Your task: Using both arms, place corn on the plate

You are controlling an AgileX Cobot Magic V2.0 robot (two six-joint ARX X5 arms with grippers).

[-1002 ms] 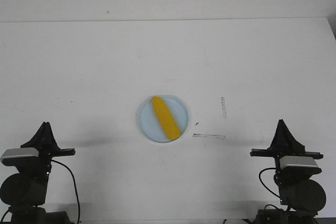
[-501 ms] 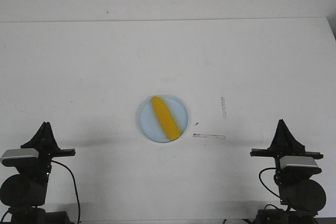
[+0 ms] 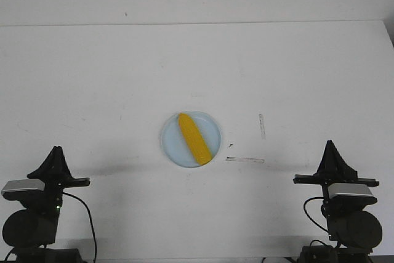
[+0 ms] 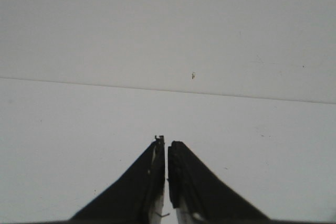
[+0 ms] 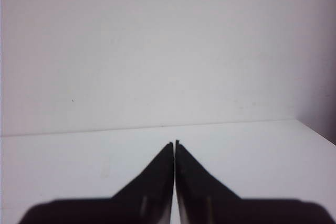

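Observation:
The bright yellow corn [image 3: 192, 138] lies diagonally on the pale blue plate [image 3: 172, 141] near the middle of the white table. My left gripper [image 3: 56, 149] is at the near left, well apart from the plate, shut and empty; the left wrist view shows its jaws [image 4: 166, 142] closed over bare table. My right gripper [image 3: 330, 144] is at the near right, also far from the plate, shut and empty; the right wrist view shows its jaws [image 5: 174, 142] pressed together. Neither wrist view shows the corn or the plate.
Two thin strips of clear tape lie on the table right of the plate, one upright [image 3: 262, 125] and one lying flat [image 3: 245, 160]. The table's far edge [image 3: 197, 24] meets a white wall. A dark gap shows at the table's right edge [image 3: 389, 32].
The left arm has drawn back slightly and shifted a little to the right. The corn, the plate and the right arm have not moved.

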